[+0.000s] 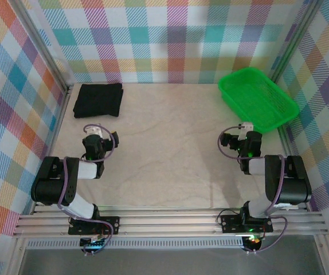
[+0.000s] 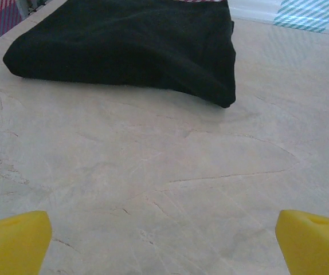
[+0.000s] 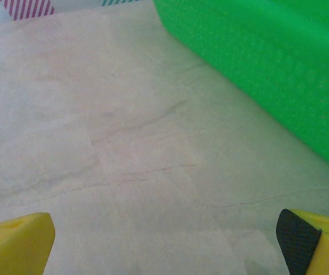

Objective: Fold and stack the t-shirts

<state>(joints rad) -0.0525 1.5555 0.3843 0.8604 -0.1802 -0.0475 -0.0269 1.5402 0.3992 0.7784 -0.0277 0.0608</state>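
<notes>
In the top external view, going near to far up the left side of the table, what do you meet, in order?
Left arm's black base mount → left pincer → folded black cloth t-shirt → plaid back wall.

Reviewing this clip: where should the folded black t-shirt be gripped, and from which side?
Probably the near right corner of the folded black t-shirt, approached low from the front by the left gripper: that rounded edge stands above the table and faces its open fingers.

Pastel plaid walls (image 1: 153, 34) on 3 sides w/ beige marble-look tabletop (image 1: 170, 149), bright light.
</notes>
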